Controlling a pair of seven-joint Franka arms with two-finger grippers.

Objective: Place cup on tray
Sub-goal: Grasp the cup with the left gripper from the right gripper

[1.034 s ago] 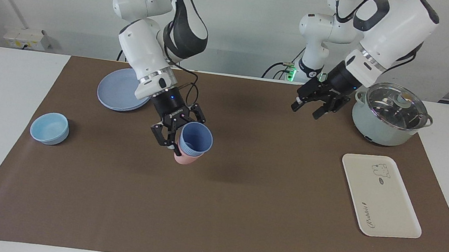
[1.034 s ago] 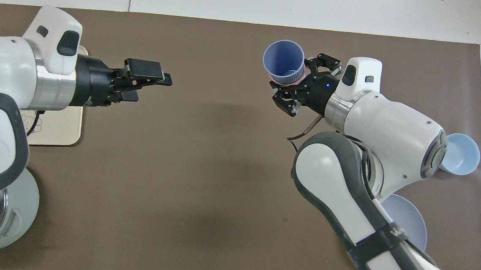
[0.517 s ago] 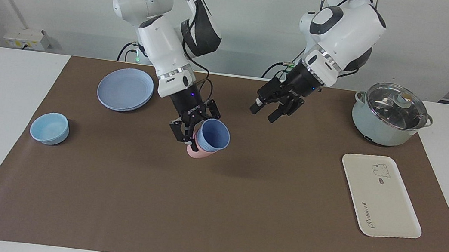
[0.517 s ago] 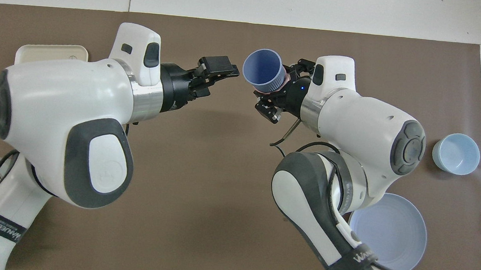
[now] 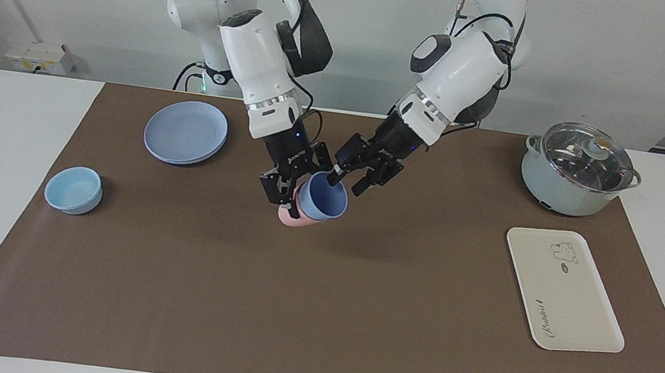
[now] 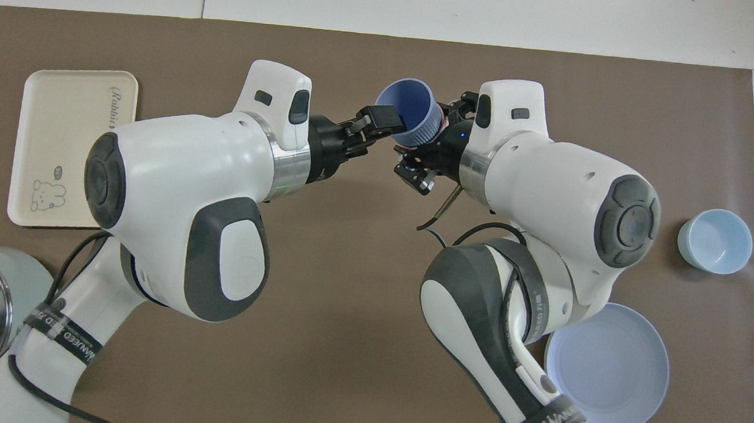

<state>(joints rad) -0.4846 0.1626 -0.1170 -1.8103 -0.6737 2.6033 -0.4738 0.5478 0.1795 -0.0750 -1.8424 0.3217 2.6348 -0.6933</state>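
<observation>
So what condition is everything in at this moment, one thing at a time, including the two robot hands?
Blue cup: in the air, tilted, nested in the pink cup.
Pink cup: held by the right gripper.
Right gripper: shut on the pink cup.
Left gripper: at the blue cup's rim, one finger inside.
Tray: flat, bare.
Pot: glass lid on.
Bowl: upright, empty.
Plate: flat, empty.

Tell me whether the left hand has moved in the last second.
Yes. The left hand has swung away from the pot toward the table's middle, reaching the cup that the right hand holds.
</observation>
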